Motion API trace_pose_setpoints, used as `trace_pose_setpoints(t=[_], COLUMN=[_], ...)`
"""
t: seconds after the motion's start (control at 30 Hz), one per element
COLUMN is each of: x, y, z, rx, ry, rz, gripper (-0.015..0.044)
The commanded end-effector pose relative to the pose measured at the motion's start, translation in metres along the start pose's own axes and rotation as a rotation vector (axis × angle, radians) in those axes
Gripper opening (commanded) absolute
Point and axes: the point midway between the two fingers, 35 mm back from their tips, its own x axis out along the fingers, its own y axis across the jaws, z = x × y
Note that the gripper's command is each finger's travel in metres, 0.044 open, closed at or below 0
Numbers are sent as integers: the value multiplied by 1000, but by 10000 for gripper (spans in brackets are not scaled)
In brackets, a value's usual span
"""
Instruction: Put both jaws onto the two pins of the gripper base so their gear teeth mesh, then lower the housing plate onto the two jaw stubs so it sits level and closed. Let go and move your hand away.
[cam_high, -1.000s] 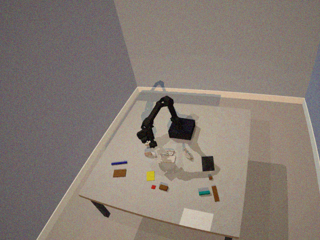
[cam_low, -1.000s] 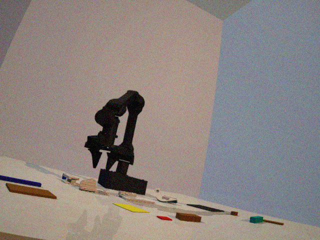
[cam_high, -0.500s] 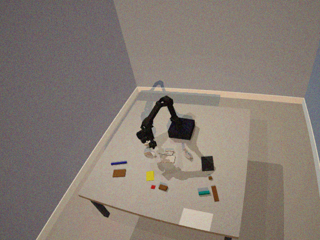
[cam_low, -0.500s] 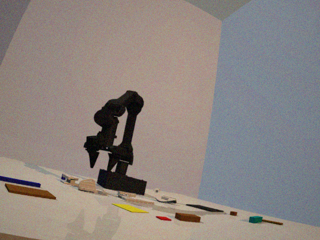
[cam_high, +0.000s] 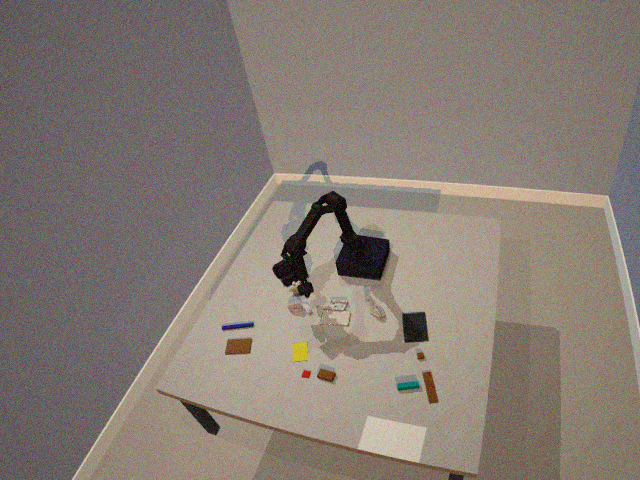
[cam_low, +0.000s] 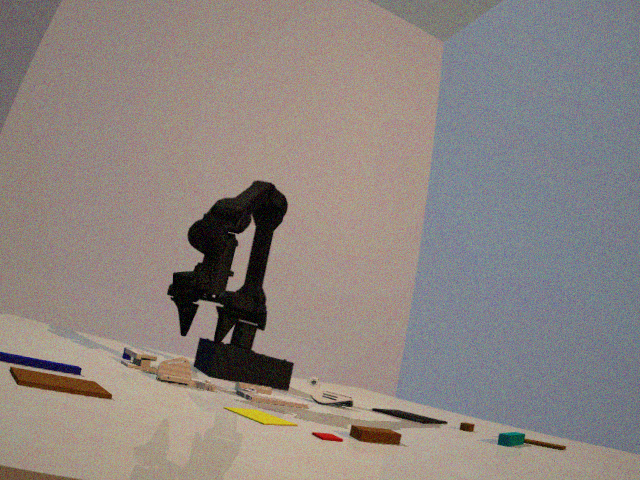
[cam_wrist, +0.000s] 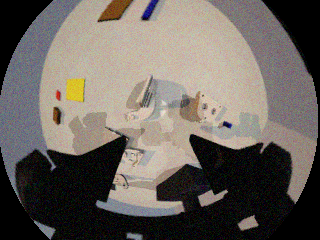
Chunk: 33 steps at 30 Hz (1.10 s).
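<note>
Black and widely spread, the gripper (cam_high: 299, 289) (cam_low: 202, 338) (cam_wrist: 158, 139) is held above the table (cam_high: 268, 382) (cam_low: 77, 428) (cam_wrist: 165, 50) with nothing pinched between its fingers. Little of the task can be called done: the pale parts are seen scattered, and no closed assembly is shown. On the right, one slender part (cam_high: 378, 310) (cam_low: 333, 398) (cam_wrist: 120, 180), probably a jaw, is set well apart from the others. On the left, a slotted part (cam_high: 295, 305) (cam_low: 174, 370) (cam_wrist: 145, 97), probably the other jaw, is left in front of the base block (cam_high: 363, 258) (cam_low: 242, 366), though off to its side. Between them, a small part (cam_high: 339, 301) (cam_low: 253, 388) (cam_wrist: 132, 157) and a flat part (cam_high: 339, 317) (cam_low: 279, 403) are found close together; whether they touch cannot be told. Farther left, a dotted part (cam_low: 139, 358) (cam_wrist: 207, 109) is seen in the exterior and wrist views. Which of these is the gripper base, and which the housing plate, cannot be settled.

Both jaws are judged still to be seated and meshed, then the plate lowered level. The right jaw's long axis is run from the far left toward the near right, its broader end pointed near. The left one's facing is less clear; its slotted edge is seen slanting in the wrist view. Some turning before seating is likely to be needed.
</note>
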Motion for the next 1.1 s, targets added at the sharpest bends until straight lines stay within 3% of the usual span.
trace_pose_setpoints(t=[0.0, 0.5, 1.07], x=[0, 0, 0], y=[0, 0, 0], z=[0, 0, 0], rx=[0, 0, 0], ry=[0, 0, 0], rz=[0, 0, 0], gripper=[387, 0, 0])
